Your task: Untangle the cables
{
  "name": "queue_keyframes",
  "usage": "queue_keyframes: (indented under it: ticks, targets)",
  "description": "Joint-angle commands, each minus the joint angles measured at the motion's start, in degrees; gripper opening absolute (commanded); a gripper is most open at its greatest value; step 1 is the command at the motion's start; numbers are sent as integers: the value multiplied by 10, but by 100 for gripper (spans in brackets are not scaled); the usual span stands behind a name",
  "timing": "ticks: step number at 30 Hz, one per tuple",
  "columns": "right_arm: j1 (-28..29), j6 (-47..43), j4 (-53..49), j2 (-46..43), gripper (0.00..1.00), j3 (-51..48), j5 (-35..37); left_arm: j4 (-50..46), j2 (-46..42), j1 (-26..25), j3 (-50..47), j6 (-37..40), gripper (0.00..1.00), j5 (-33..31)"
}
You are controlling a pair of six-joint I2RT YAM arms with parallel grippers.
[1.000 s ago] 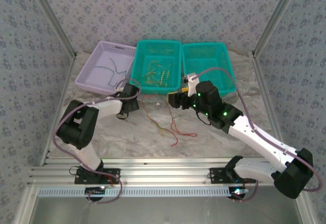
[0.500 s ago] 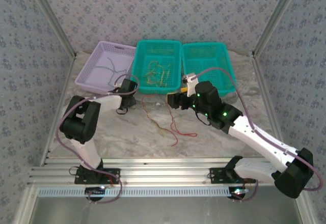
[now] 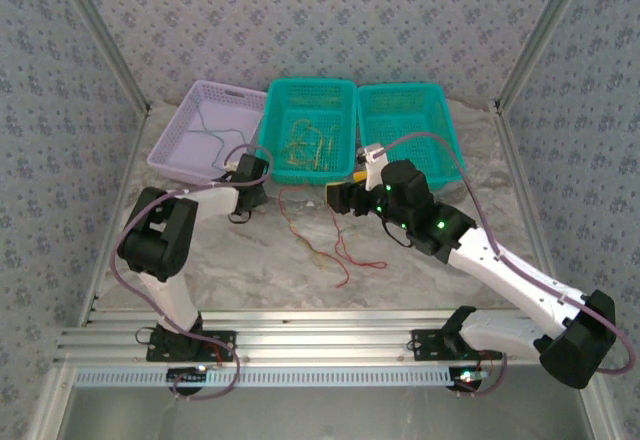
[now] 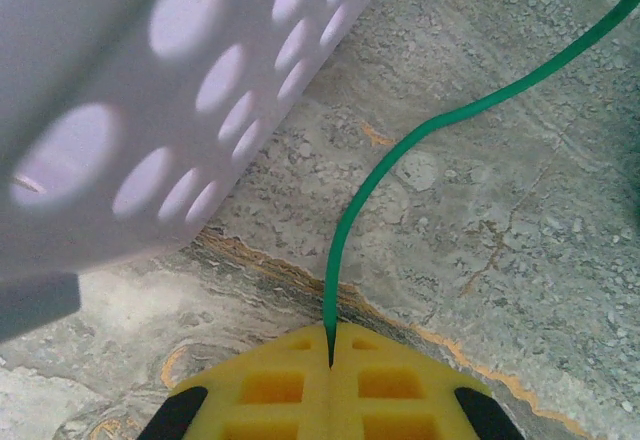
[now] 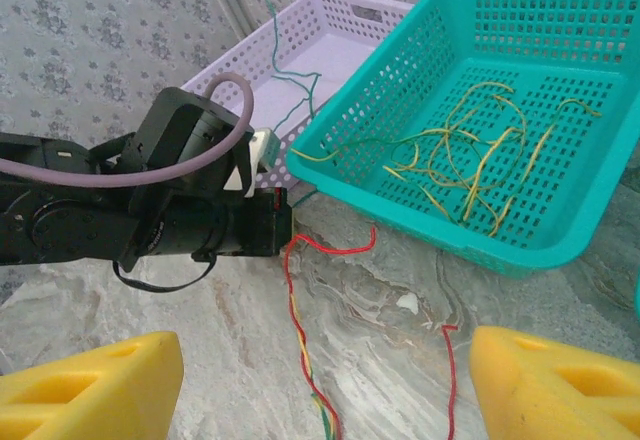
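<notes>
Nearest on the marble-patterned bench (image 3: 420, 270), a loose tangle of red and yellow cables (image 3: 322, 243) lies between the two arms, its strands trailing back towards the baskets. Just behind it the right fingers (image 5: 90, 380) hover wide apart, gripping nothing, with the tangle's strands on the bench below them. To the left, the left fingers (image 4: 270, 385) are pressed together, clamped on a green cable (image 4: 400, 150) that curves away over the bench beside the wall of the lilac basket (image 4: 150, 110). Further back, more thin green cables (image 5: 296, 76) lie inside that lilac basket. The middle teal basket (image 3: 310, 85) holds a heap of yellow cables (image 3: 308, 145), and a second teal basket (image 3: 410, 90) stands just right of it.
</notes>
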Motion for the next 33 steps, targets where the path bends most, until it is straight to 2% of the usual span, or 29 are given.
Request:
queue_keyframes:
  ticks: [1, 11, 16, 19, 23, 27, 33]
  targets:
    - [7, -2, -9, -12, 77, 23, 11, 25, -17, -13, -15, -13, 0, 54]
    - [21, 0, -13, -18, 77, 28, 18, -68, -170, -36, -10, -36, 0, 83]
    - [26, 1, -11, -16, 77, 27, 17, -121, -236, -11, 17, -46, 0, 107]
    - [29, 2, -9, -13, 77, 29, 14, -140, -255, 28, 37, -57, 0, 142]
    - [35, 2, -9, -13, 77, 37, 16, -153, -251, 87, 76, -68, 0, 192]
    - [37, -1, -12, -10, 77, 45, 17, -149, -212, 133, 130, -84, 0, 246]
    - [41, -3, -22, -6, 77, 53, 14, -175, -115, 154, 229, -75, 0, 253]
